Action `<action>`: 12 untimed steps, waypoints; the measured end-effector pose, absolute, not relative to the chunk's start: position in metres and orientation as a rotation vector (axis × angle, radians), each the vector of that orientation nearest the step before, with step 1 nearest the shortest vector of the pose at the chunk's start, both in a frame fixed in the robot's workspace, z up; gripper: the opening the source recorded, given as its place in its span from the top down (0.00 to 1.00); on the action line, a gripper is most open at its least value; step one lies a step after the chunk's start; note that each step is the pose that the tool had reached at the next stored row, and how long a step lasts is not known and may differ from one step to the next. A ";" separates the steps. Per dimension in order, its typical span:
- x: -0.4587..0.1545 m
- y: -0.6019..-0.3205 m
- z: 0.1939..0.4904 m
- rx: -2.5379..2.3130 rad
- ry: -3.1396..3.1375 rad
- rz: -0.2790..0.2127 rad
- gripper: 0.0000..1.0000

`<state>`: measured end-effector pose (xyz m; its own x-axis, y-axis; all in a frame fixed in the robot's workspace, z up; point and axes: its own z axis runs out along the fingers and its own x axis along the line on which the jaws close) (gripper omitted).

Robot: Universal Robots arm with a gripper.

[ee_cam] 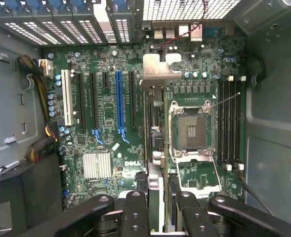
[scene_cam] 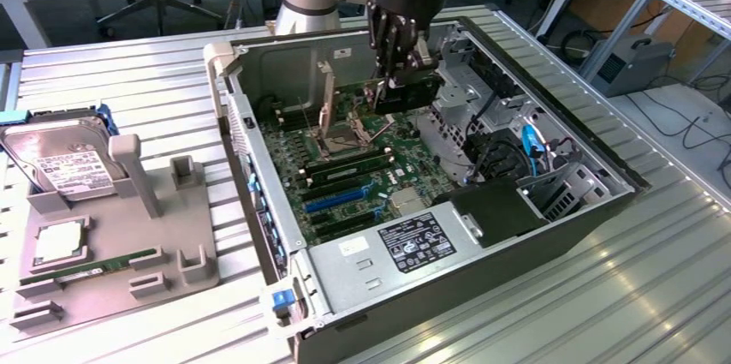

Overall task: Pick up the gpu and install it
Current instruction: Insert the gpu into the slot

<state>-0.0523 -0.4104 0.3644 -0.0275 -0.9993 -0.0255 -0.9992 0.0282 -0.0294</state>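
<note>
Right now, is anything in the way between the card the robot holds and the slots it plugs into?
Nothing visible is. The gripper holds the gpu edge-on above the motherboard. The blue slot and the black slots beside it look bare. The strip of board right under the card is hidden.

gpu (ee_cam: pixel 155 148) edge-on, fan face hidden

One gpu (scene_cam: pixel 408 90), one hard drive (scene_cam: pixel 63 163), one computer case (scene_cam: pixel 457 278) (lying open)
</note>
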 end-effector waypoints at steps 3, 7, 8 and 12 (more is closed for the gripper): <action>-0.052 -0.410 0.364 -2.165 2.223 -0.005 0.73; -0.052 -0.411 0.364 -2.165 2.222 -0.005 0.73; -0.052 -0.412 0.364 -2.165 2.223 -0.005 0.73; -0.052 -0.415 0.364 -2.165 2.223 -0.005 0.73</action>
<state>-0.0523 -0.4145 0.3636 -0.0260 -0.9993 -0.0255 -0.9992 0.0267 -0.0293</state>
